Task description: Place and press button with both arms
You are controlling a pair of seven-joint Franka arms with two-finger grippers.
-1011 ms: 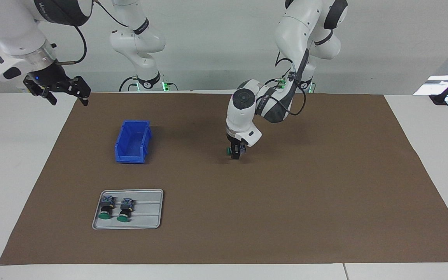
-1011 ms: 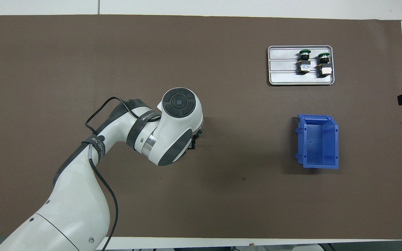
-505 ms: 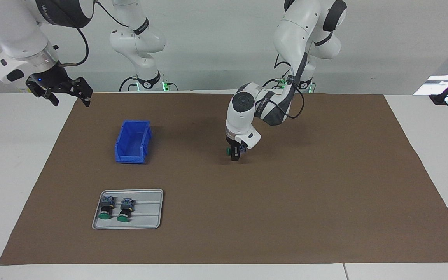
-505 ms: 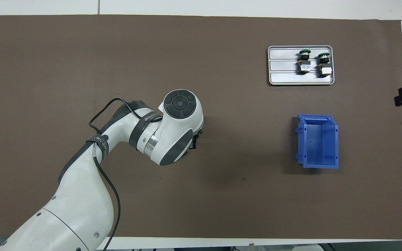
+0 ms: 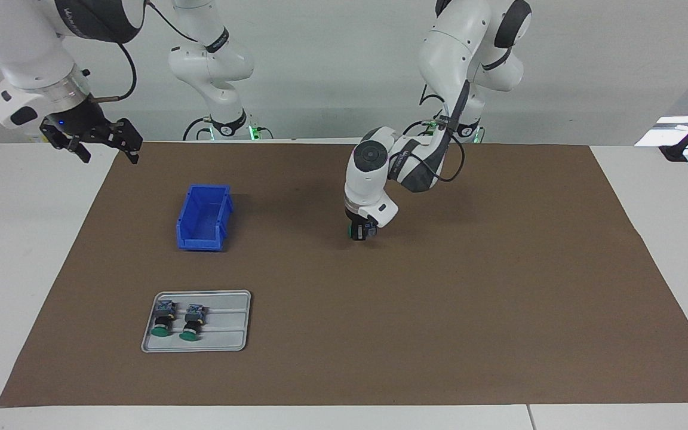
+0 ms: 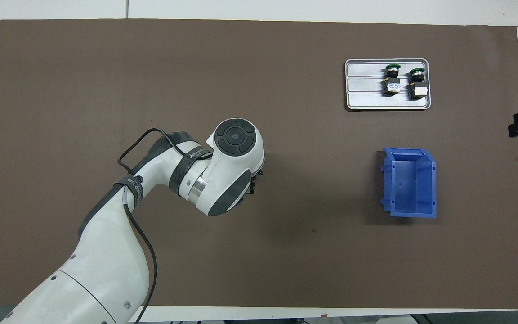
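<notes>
A button [image 5: 351,230] with a green cap lies on its side at the middle of the brown mat [image 5: 439,310], the cap pointing toward the right arm's end of the table. My left gripper [image 5: 361,234] is down at it, pointing straight at the mat, with the button's barrel in its grasp area. In the overhead view the left arm's wrist [image 6: 234,168] covers the button. My right gripper [image 5: 108,154] hangs open and empty above the white tabletop, off the mat's corner at the right arm's end, where that arm waits.
A grey tray [image 5: 227,334] [image 6: 367,101] holds two more green-capped buttons [image 5: 162,319] [image 5: 192,322], farther from the robots than the empty blue bin [image 5: 203,218] [image 6: 409,182]. Both stand toward the right arm's end.
The left hand has shifted slightly at the button, and its fingers now look shorter and drawn in around it. The right gripper has stayed where it was.
</notes>
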